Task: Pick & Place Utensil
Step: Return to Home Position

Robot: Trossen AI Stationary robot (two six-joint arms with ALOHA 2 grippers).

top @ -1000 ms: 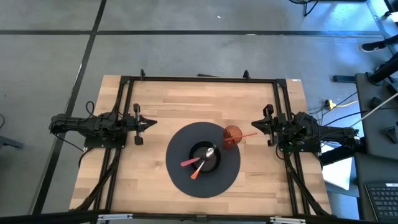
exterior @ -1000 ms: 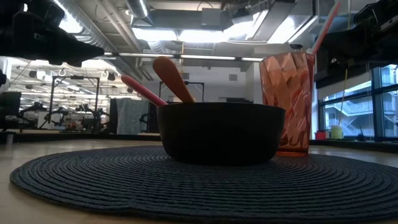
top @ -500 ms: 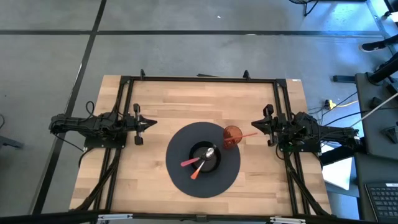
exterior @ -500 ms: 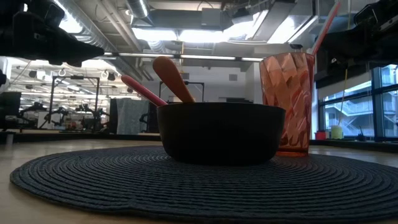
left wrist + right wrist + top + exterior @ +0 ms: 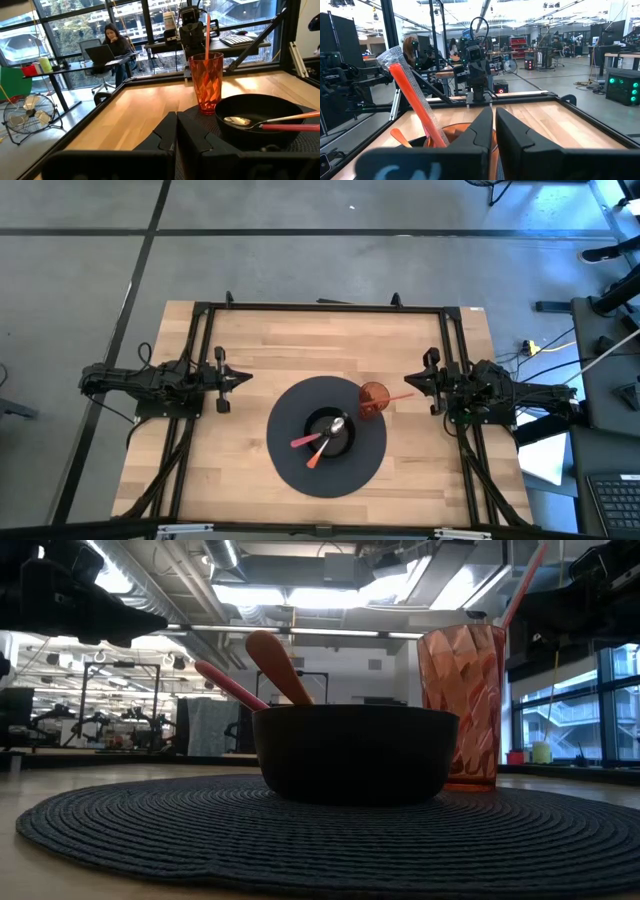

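A black bowl [image 5: 330, 433] stands in the middle of a round dark placemat [image 5: 290, 465]. A silver spoon with a red handle [image 5: 280, 127] and an orange-handled utensil [image 5: 317, 456] rest in the bowl, their handles leaning over its near-left rim. An orange faceted cup [image 5: 205, 82] stands on the mat's far right part, with a long red utensil [image 5: 415, 107] leaning out of it toward the right arm. My left gripper [image 5: 241, 378] is shut, level, left of the mat. My right gripper [image 5: 408, 383] is shut, level, just right of the cup. Neither touches anything.
A black metal frame [image 5: 320, 307] runs round the wooden table top [image 5: 300, 345]. Bare wood lies between the mat and the far rail. Beyond the table, a person sits at a desk [image 5: 112, 42], and other robot rigs stand in the room [image 5: 475, 60].
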